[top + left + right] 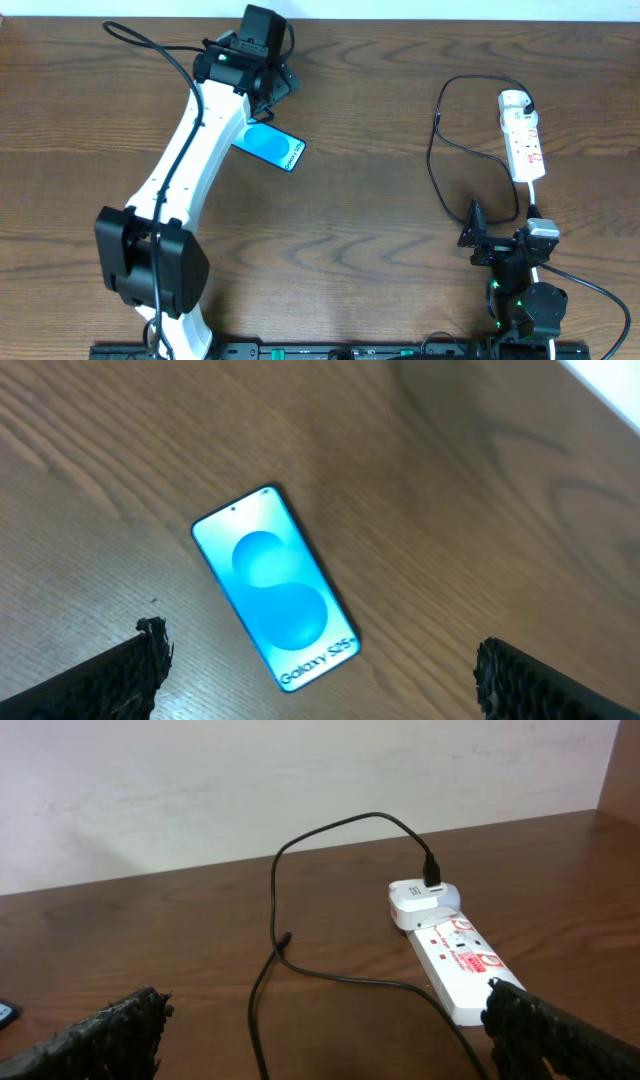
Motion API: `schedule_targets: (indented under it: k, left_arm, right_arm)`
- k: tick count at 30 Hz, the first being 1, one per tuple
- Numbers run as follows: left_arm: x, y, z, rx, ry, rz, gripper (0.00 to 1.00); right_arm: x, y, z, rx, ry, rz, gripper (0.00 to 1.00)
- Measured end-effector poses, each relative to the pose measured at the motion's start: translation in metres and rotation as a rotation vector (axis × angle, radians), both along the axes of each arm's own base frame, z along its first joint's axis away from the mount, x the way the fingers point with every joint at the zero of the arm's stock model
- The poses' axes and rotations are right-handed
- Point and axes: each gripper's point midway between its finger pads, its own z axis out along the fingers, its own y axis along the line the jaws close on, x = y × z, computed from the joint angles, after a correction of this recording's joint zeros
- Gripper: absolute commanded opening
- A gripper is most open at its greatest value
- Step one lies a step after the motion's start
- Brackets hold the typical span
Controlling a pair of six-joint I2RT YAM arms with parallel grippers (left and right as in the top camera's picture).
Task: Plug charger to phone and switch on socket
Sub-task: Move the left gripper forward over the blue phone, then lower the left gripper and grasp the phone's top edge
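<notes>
Left wrist view: left tool [320,665] gapes wide above the phone [270,585]; right wrist view: right tool [325,1005] likewise wide, by the power strip; both empty.

Dark brown wood-grain table [380,150]; plain off-white wall [200,790] behind far edge; soft even light

The words "Galaxy S25+" can be read on the phone [275,588], set in small letters across the lit blue screen at its lower end, as seen from the left wrist. From overhead the same line is seen as a tiny strip at the phone's right end, but can still be read. Well to the right of the phone, red-and-white labels are seen on the power strip [462,960], but their print cannot be made out. A small dark mark is carried on the white adapter [420,903] plugged into the strip's far end. It cannot be read either.
</notes>
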Motion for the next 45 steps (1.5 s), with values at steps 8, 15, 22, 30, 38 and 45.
schedule_targets:
  k: [8,15,22,30,38,45]
  left_arm:
    - [-0.011,0.008,-0.033,-0.009,0.110,0.128,0.99]
    - [-0.012,0.017,-0.078,-0.053,0.214,0.278,0.99]
    - [-0.011,0.013,-0.094,-0.079,0.243,0.306,0.99]
    - [-0.005,0.004,-0.116,-0.125,0.271,0.304,0.99]
    - [-0.003,0.000,-0.136,-0.131,0.299,0.302,0.99]
    - [0.000,0.000,-0.140,-0.134,0.294,0.303,0.99]
  right_arm:
    - [0.000,0.000,0.000,0.000,0.000,0.000,0.99]
    - [0.000,0.000,0.000,0.000,0.000,0.000,0.99]
    - [0.000,0.000,0.000,0.000,0.000,0.000,0.99]
    - [0.000,0.000,0.000,0.000,0.000,0.000,0.99]
    - [0.000,0.000,0.000,0.000,0.000,0.000,0.99]
    - [0.000,0.000,0.000,0.000,0.000,0.000,0.99]
